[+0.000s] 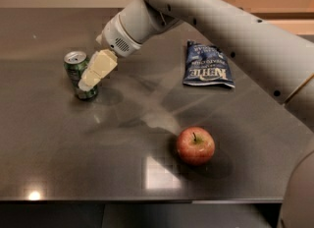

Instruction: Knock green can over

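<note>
Camera view. A dark, glossy table (73,143) fills most of the frame. The green can (73,69) stands upright on the left part of the table, towards the far side, with its silver top and pull tab facing up. It is not tipped over.

The robot's pale arm (221,20) enters from the right edge and reaches across the table to the left, angled downward. The gripper (87,82) sits at the end of the arm, pointing down and to the left. Its cream-coloured fingers (100,65) are wide open, though they line up as one block from this angle, with no gap showing between them and nothing held. The fingertips overlap the right side of the can at about mid-height. Whether they actually press on the can or sit just in front of it cannot be told from this angle.

A dark blue crisp bag (207,66) lies flat to the right of the gripper, well apart from the can. A red apple (195,145) rests nearer the front edge, stem up, apart from both the bag and the can.
</note>
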### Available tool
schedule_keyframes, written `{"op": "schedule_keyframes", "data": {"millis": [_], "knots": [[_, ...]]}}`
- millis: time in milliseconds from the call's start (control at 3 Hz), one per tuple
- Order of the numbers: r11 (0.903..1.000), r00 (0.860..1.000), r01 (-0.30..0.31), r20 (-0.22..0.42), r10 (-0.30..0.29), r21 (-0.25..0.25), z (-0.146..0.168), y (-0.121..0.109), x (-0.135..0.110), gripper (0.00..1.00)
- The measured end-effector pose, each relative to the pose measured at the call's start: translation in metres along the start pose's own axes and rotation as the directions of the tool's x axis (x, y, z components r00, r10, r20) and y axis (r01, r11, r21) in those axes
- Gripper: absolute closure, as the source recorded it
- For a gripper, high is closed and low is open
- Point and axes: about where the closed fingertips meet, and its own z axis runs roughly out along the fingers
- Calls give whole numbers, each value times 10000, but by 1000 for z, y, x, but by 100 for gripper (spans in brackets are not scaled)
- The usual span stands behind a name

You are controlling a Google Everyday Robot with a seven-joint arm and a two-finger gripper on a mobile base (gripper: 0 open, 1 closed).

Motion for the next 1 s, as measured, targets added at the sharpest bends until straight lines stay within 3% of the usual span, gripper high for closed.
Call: {"op": "schedule_keyframes", "data": {"millis": [667, 1000], "knots": [[9998, 9986, -92, 512, 102, -200, 24, -2, -6, 0], [9994, 9978, -169, 630, 187, -287, 33, -2, -7, 18]]}}
